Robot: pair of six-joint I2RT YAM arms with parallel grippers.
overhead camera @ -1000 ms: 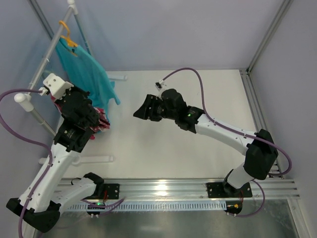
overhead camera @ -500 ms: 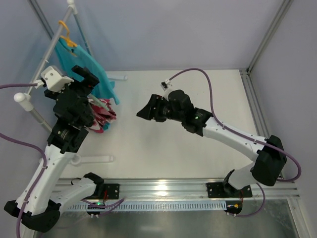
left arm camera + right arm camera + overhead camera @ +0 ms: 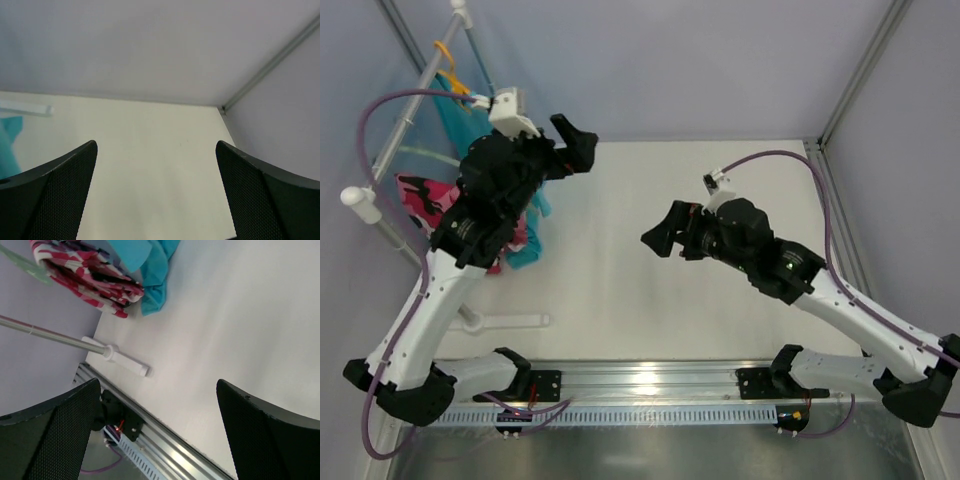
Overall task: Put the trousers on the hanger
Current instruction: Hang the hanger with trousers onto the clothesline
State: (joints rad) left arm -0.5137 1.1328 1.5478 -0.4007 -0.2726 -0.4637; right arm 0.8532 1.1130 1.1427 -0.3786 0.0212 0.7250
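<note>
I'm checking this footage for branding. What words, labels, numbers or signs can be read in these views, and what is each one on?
None: no view shows any readable text. The trousers carry only a camouflage pattern. The aluminium rail and the white rack show no legible marking.

trousers (image 3: 420, 196) half behind left arm (image 3: 448, 285), hanger (image 3: 20, 261) cut off
</note>
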